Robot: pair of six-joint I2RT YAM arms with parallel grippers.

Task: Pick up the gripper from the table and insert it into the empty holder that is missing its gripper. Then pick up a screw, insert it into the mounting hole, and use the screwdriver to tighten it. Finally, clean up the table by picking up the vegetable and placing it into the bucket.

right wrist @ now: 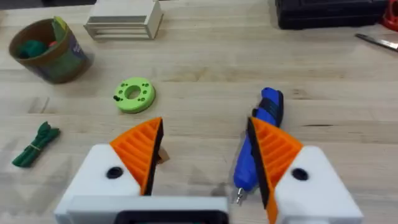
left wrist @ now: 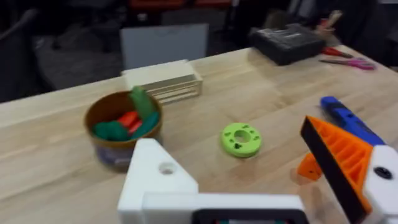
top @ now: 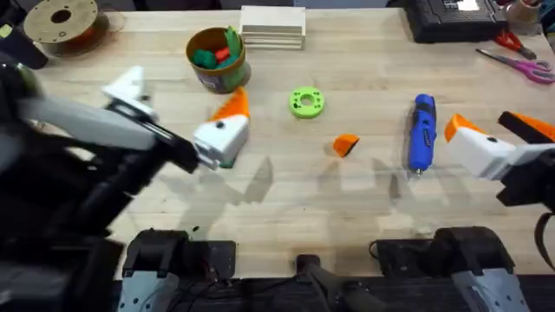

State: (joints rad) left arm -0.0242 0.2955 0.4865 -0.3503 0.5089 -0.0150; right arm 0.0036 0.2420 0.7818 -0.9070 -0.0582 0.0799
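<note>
Bright, even overhead light on desk (top: pixel 364 208). Soft grey shadows near desk's front edge in overhead view. Left arm (top: pixel 78 130) large, dark, blurred there. Left wrist view soft overall, room behind dim. Right wrist view sharper; screwdriver (right wrist: pixel 258 140) throws faint shadow.

Counted on the tabletop (top: pixel 364 217):

- One loose orange gripper (top: pixel 346 146).
- One blue screwdriver (top: pixel 421 132).
- One green ring disc (top: pixel 306 102).
- One bucket (top: pixel 217 59), holding green and red toy pieces; number cannot be told.
- One leafy green vegetable (right wrist: pixel 35 144).
- One wooden spool (top: pixel 61 22).
- One pale slatted wooden box (top: pixel 272 26).
- One black case (top: pixel 455 17).
- Two pairs of scissors: one red-handled (top: pixel 510 39), one pink-handled (top: pixel 520 65).

Counted on the arms:

- Four white blocks.
- Three fitted orange fingers: one on the left gripper (top: pixel 182 91), two on the right gripper (right wrist: pixel 205 137).
- One bare holder (left wrist: pixel 158 177).
</note>
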